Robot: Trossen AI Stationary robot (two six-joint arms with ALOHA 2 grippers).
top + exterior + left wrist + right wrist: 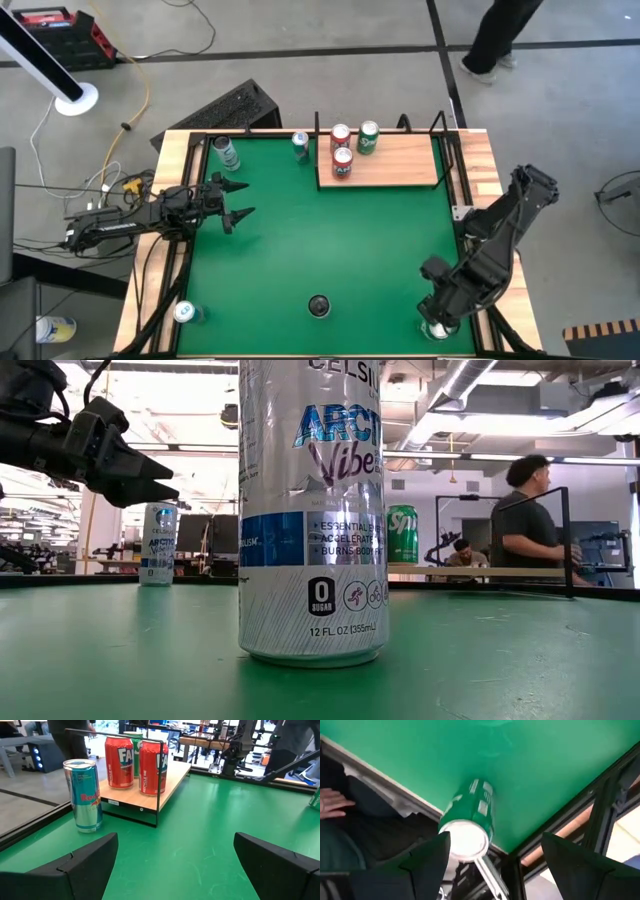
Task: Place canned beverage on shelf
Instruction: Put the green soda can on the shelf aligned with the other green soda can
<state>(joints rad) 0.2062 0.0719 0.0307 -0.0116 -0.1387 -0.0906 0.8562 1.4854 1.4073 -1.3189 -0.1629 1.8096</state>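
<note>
A green can (470, 815) with a silver top stands upright in the table's near right corner (437, 330). My right gripper (495, 855) hangs just above it, pointing steeply down and open, with the can's top close beside one finger (427, 857). I see no touch. The shelf (400, 165), a light wooden platform with black posts, stands at the far edge and carries two red cans (120, 762) and a green one (368, 137). My left gripper (235, 200) waits open and level at the table's left side.
A blue and silver can (85, 795) stands on the table just left of the shelf. Others stand at the far left (222, 150) and near left (185, 312). A tall silver can (312, 510) fills the low view. A person's hand (332, 802) shows beyond the near edge.
</note>
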